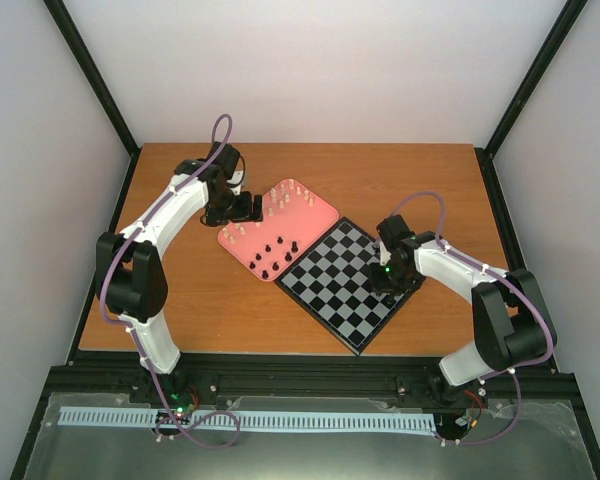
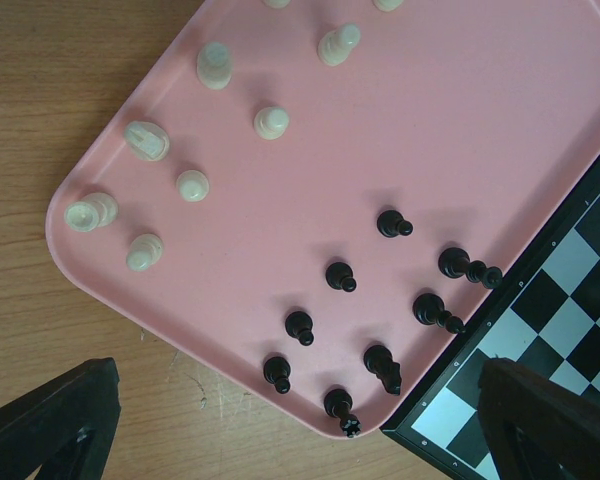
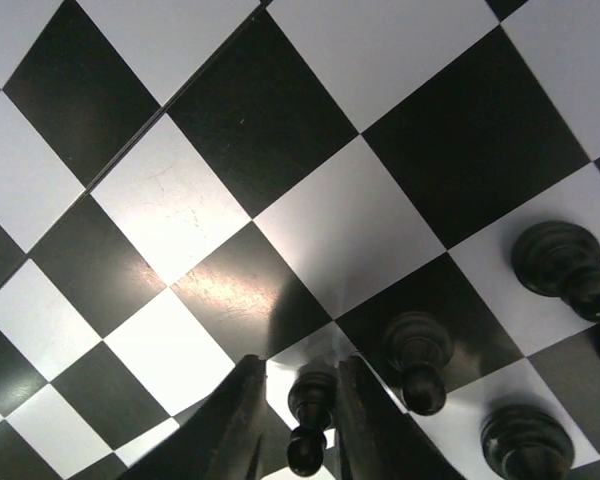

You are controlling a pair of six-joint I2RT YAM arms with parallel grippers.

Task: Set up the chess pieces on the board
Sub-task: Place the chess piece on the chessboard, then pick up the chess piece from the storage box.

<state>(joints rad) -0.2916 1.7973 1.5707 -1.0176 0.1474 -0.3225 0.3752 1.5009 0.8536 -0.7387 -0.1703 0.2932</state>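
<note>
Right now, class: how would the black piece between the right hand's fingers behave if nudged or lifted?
The black piece likely tips easily: it stands tall and narrow on a small round base. It is probably light, being smaller than one square of the board. Its glossy, rounded body might slip in the right hand.

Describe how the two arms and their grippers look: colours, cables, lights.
The left arm and the right arm have white links and black joints. A thin purple cable loops along each of them. A small green light glows at the right wrist. The fingers are black and tapered.
</note>
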